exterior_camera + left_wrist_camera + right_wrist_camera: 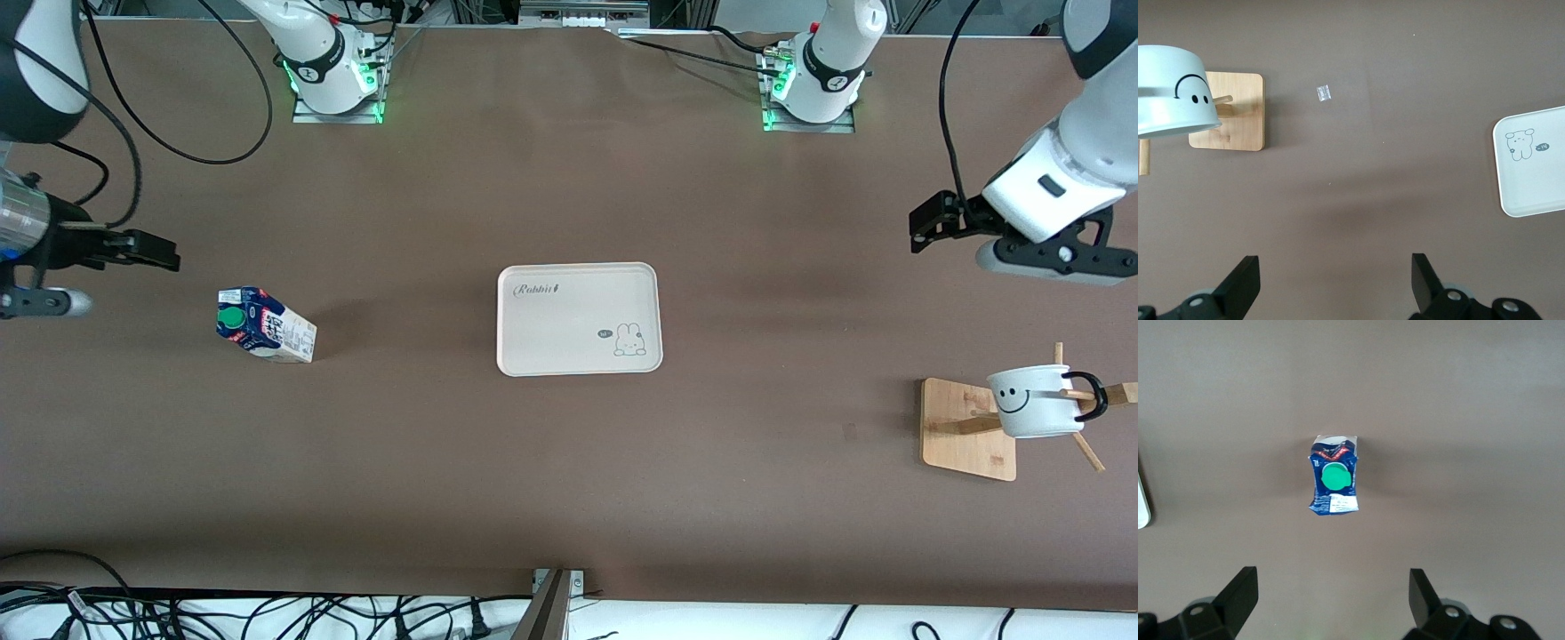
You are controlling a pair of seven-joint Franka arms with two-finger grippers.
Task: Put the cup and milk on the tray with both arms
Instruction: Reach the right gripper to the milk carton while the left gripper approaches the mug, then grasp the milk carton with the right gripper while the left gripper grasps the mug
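Cup (1036, 402) hangs on wooden rack (969, 428); milk (265, 324) upright, tray (578, 318) bare.
Left gripper (1335, 283) and right gripper (1331, 600) spread, empty: cup rigid, take rim; carton light, squashy, pinch sides.

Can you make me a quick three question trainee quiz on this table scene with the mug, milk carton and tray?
1. True or false: the white smiley mug hangs on the wooden rack.
2. What lies on the cream Rabbit tray? A) mug B) carton C) nothing
3. Fill in: the milk carton has a round ____ cap.

Key:
1. True.
2. C; the left gripper and right gripper are both open, holding nothing.
3. Green.
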